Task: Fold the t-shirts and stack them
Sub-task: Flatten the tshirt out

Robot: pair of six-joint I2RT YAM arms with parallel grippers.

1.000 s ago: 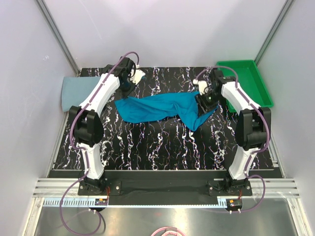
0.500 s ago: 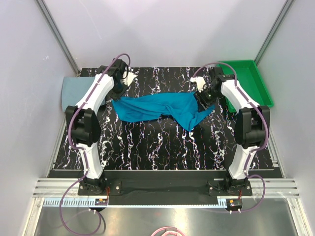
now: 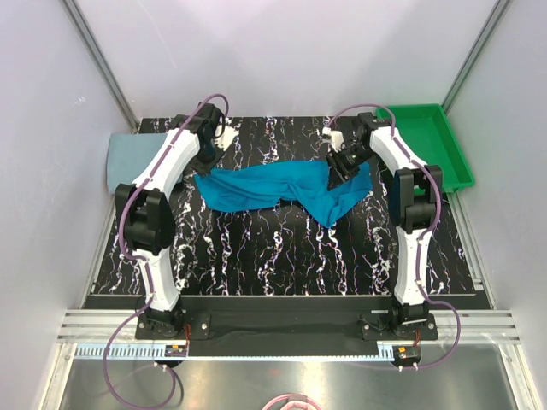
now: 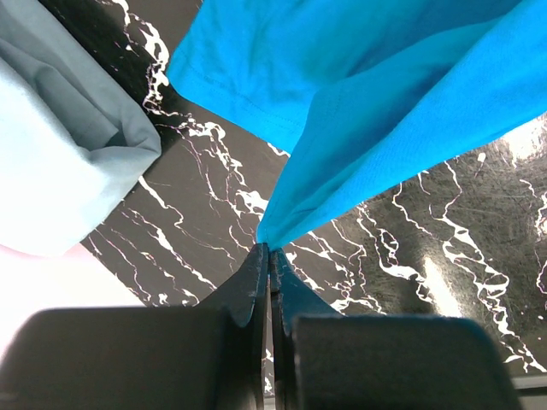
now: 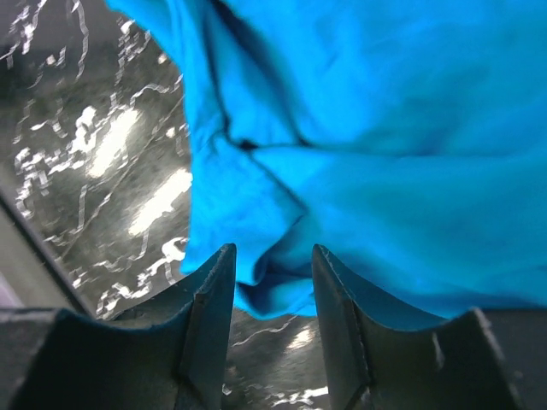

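Left gripper [image 4: 269, 256]: it was closed, its two fingers pressed flat together on a corner of the teal t-shirt, and the cloth fanned out from the tips.

Right gripper [image 5: 270, 272]: its jaws stood apart. A bunched fold of the same shirt lay in the gap between the fingertips, and neither finger visibly pressed it.

Teal t-shirt [image 3: 273, 184]: it was stretched in a rumpled band from one gripper to the other. Its one end was pinched at the left fingertips and its other end was heaped right under and ahead of the right fingertips. The middle lay creased on the table between the two grippers. In the right wrist view the cloth filled nearly everything ahead of the fingers.

Pale grey-blue t-shirt [image 3: 128, 158]: it lay as a folded pad to the outer side of the left gripper, well apart from the teal shirt. In the left wrist view it sat up and to the left of the closed fingers, with bare marble between it and the teal cloth.

Table [image 3: 273, 256]: its black top had white veining. It showed directly below the left fingertips, and to the left of the right fingers beside the edge of the cloth.

Green tray [image 3: 444, 162]: it was on the outer side of the right gripper, past the right arm, at the table's far corner. It was apart from the shirt.
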